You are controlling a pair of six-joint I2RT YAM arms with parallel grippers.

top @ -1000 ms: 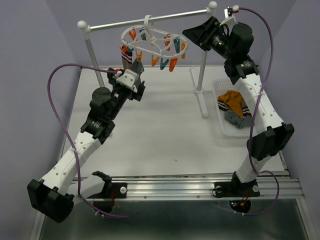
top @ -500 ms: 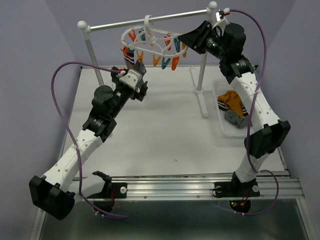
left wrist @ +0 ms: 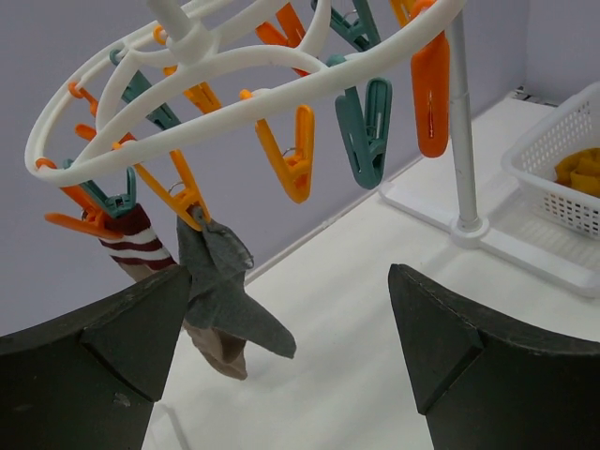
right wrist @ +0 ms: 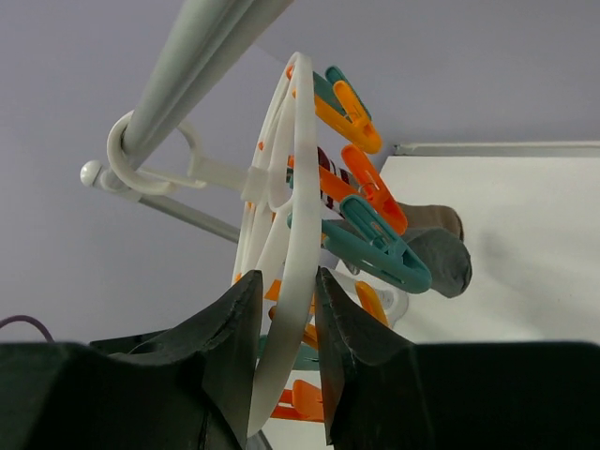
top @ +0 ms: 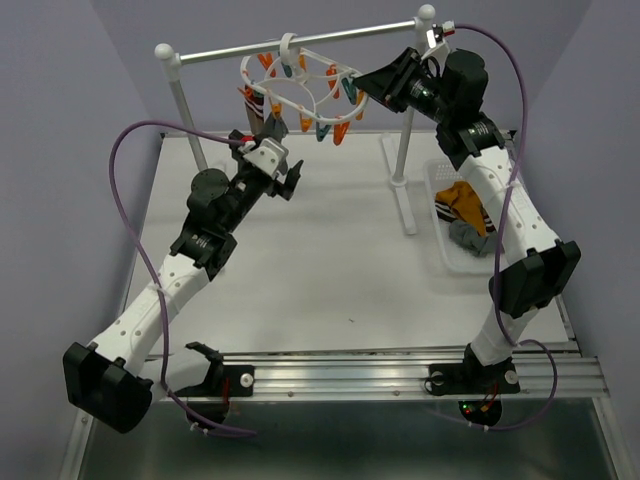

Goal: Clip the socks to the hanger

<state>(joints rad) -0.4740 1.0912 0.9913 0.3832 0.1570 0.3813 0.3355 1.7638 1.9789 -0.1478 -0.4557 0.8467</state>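
Observation:
The white ring hanger (top: 300, 88) hangs by its hook from the crossbar, tilted, with orange and teal clips. Two socks are clipped at its left: a dark grey sock (left wrist: 223, 295) and a red-and-white striped sock (left wrist: 139, 246). My right gripper (top: 368, 80) is at the ring's right side, and its fingers pinch the white rim (right wrist: 305, 187) from both sides. My left gripper (top: 287, 178) stands wide open below and in front of the clipped socks (top: 262, 120), holding nothing. A mustard sock (top: 462, 200) and a grey sock (top: 468, 236) lie in the basket.
The white two-post rack with its metal crossbar (top: 300, 42) spans the back of the table. Its right post (left wrist: 462, 141) stands beside the white mesh basket (top: 438, 178) at the table's right edge.
My right gripper has come in leftward and closed around the hanger's rim, and the hanger now tilts. My left arm has shifted slightly right and stays open.

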